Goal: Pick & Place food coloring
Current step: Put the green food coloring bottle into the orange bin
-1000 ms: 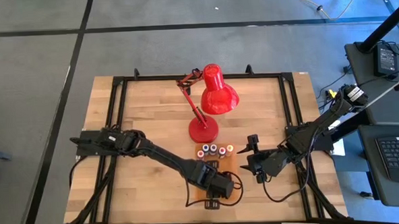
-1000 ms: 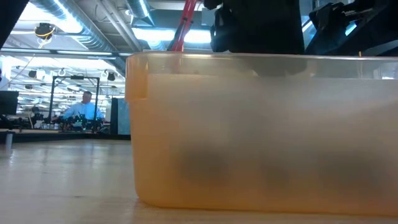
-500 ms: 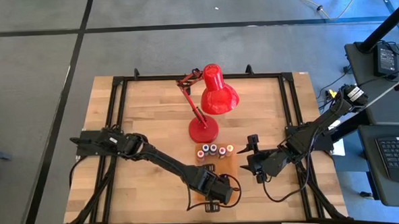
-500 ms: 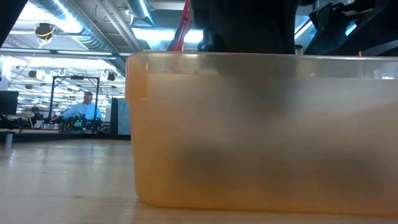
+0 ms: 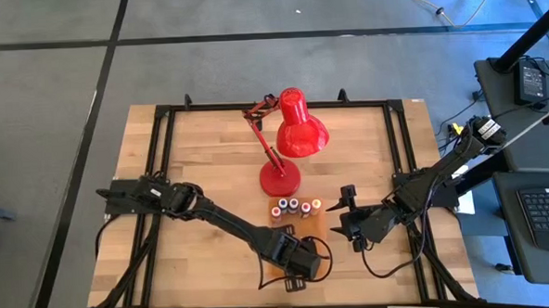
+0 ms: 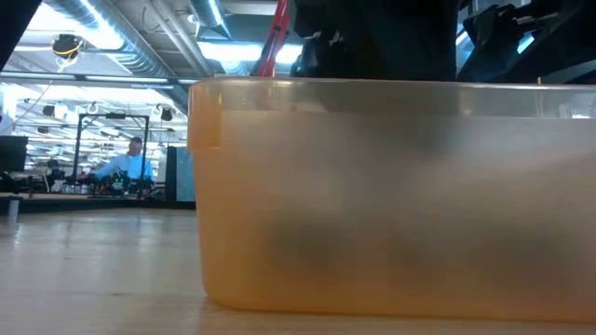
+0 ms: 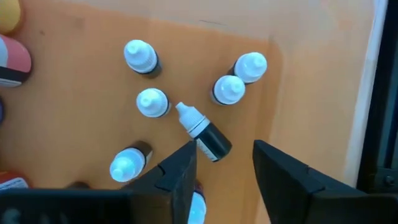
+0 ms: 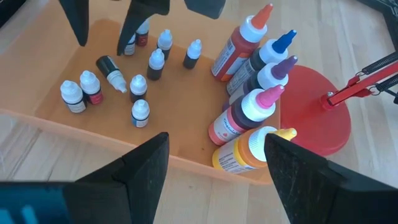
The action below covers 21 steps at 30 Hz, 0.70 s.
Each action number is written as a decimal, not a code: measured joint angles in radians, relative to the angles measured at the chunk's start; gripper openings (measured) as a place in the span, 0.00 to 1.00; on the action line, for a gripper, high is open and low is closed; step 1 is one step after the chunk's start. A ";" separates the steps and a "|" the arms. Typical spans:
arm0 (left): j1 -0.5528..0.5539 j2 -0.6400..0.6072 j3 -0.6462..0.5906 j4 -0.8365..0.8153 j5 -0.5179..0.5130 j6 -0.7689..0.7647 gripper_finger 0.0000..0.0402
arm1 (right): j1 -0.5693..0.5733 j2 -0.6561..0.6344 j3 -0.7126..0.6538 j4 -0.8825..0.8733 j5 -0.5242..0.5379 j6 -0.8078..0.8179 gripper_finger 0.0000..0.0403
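The left gripper [image 7: 221, 163] hangs spread open just above a toppled dark dropper bottle [image 7: 204, 132] in the orange tray [image 8: 193, 140]; light, rigid and slick, it is probably best pinched across its body.

White-capped dark food coloring [image 7: 205, 134], translucent orange tray [image 8: 186, 134], red lamp [image 5: 292, 135]

A lab or workshop hall — exposed ceiling ducts [image 6: 140, 42], rig frames [image 6: 107, 140], a person [image 6: 130, 163] at benches.
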 joint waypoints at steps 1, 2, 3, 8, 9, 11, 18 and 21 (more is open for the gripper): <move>0.000 0.000 0.000 0.000 -0.001 0.003 0.39 | 0.000 0.000 0.000 0.000 0.000 0.000 0.66; 0.000 0.000 0.000 0.000 -0.001 0.004 0.42 | 0.000 0.000 0.000 0.000 0.000 0.000 0.66; 0.000 0.000 0.000 0.001 -0.003 0.004 0.44 | 0.000 0.000 0.000 0.000 0.000 0.000 0.66; 0.000 0.000 0.000 0.016 -0.004 0.004 0.53 | 0.000 0.000 0.000 0.000 0.000 -0.001 0.66; 0.000 0.000 0.000 0.026 -0.004 0.005 0.54 | 0.000 0.000 0.000 0.000 0.000 -0.001 0.66; -0.003 0.000 0.000 0.049 -0.004 0.008 0.55 | 0.000 0.000 0.000 0.000 0.000 -0.001 0.66; -0.008 0.000 0.000 0.056 -0.025 0.002 0.54 | 0.000 0.000 0.000 0.000 0.000 0.000 0.66; -0.008 0.000 0.000 0.055 -0.033 -0.012 0.52 | 0.000 0.000 0.000 0.000 0.000 0.000 0.66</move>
